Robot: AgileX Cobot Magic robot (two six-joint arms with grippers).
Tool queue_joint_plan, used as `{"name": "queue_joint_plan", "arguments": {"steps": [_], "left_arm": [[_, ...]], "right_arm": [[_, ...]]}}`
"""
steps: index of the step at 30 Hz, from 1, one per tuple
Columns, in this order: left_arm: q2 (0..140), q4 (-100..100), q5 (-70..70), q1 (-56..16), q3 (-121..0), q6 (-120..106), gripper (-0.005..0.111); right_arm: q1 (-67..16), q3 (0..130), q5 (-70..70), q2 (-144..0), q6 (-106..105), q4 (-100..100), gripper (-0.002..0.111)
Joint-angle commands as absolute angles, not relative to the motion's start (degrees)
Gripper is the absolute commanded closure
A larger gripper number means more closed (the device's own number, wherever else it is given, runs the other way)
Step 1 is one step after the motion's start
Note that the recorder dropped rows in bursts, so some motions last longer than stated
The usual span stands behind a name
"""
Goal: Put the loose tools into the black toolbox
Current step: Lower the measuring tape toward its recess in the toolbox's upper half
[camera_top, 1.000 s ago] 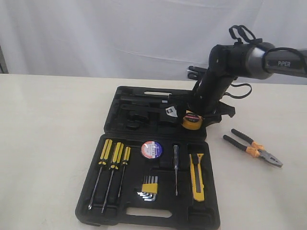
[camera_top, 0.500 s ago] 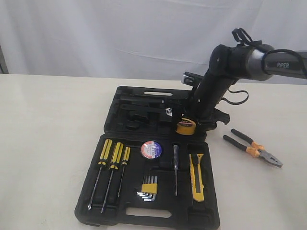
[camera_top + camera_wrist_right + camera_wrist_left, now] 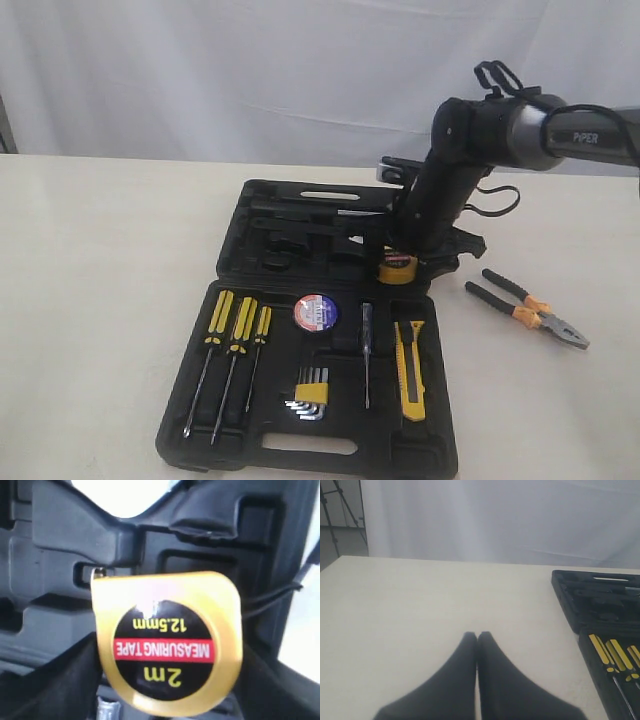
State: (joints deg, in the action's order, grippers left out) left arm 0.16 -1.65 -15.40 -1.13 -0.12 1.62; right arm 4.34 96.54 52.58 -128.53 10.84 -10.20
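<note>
My right gripper [image 3: 399,262] is shut on the round yellow tape measure [image 3: 398,267], just over the right end of the open black toolbox's [image 3: 232,292] far half. In the right wrist view the tape measure [image 3: 167,642] fills the space between the dark fingers [image 3: 47,680], above moulded recesses. The yellow-black utility knife [image 3: 410,370] and the tape roll [image 3: 316,313] lie in the near half. The pliers [image 3: 527,308] lie on the table to the right of the box. My left gripper [image 3: 477,636] is shut and empty over bare table, left of the toolbox [image 3: 600,600].
Three yellow-black screwdrivers [image 3: 232,350], a hex key set [image 3: 312,392] and a thin tester screwdriver [image 3: 367,350] sit in the near half. A white curtain hangs behind the beige table [image 3: 90,300].
The right gripper has barely moved with the tape measure, still low over the right end of the box's far half. The left gripper shows only now.
</note>
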Motion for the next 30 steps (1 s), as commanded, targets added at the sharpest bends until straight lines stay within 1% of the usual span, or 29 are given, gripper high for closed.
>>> {"name": "queue_joint_plan", "arguments": {"steps": [1, 3, 5, 10, 15, 16, 17, 18, 19, 20, 22, 30], "left_arm": [[0.0, -2.0, -15.3, -1.2, 0.0, 1.7, 0.107], [0.0, -2.0, -15.3, -1.2, 0.0, 1.7, 0.107], [0.0, -2.0, -15.3, -1.2, 0.0, 1.7, 0.107], [0.0, -2.0, -15.3, -1.2, 0.0, 1.7, 0.107], [0.0, -2.0, -15.3, -1.2, 0.0, 1.7, 0.107], [0.0, -2.0, -15.3, -1.2, 0.0, 1.7, 0.107], [0.0, -2.0, -15.3, -1.2, 0.0, 1.7, 0.107], [0.0, -2.0, -15.3, -1.2, 0.0, 1.7, 0.107], [0.0, -2.0, -15.3, -1.2, 0.0, 1.7, 0.107], [0.0, -2.0, -15.3, -1.2, 0.0, 1.7, 0.107], [0.0, -2.0, -15.3, -1.2, 0.0, 1.7, 0.107], [0.0, -2.0, -15.3, -1.2, 0.0, 1.7, 0.107]], "right_arm": [[4.4, 96.3, 53.0, -127.0, 12.0, -7.3, 0.037], [4.4, 98.3, 52.9, -126.9, 12.4, -7.3, 0.031], [4.4, 98.6, 52.7, -126.9, 12.9, -7.3, 0.029], [4.4, 98.6, 53.3, -126.7, 14.2, -7.5, 0.029], [4.4, 98.6, 57.3, -122.4, 14.3, -7.5, 0.03], [4.4, 98.6, 58.3, -121.5, 14.0, -7.5, 0.034], [4.4, 98.6, 60.4, -120.1, 13.3, -7.5, 0.048], [4.4, 98.6, 61.6, -119.5, 12.5, -7.5, 0.056], [4.4, 98.6, 62.5, -118.8, 11.2, -7.4, 0.071], [4.4, 98.6, 63.0, -118.5, 10.3, -7.4, 0.082], [4.4, 98.6, 62.8, -118.2, 8.6, -7.4, 0.108], [4.4, 98.6, 58.0, -120.9, 4.9, -6.2, 0.109]]}}
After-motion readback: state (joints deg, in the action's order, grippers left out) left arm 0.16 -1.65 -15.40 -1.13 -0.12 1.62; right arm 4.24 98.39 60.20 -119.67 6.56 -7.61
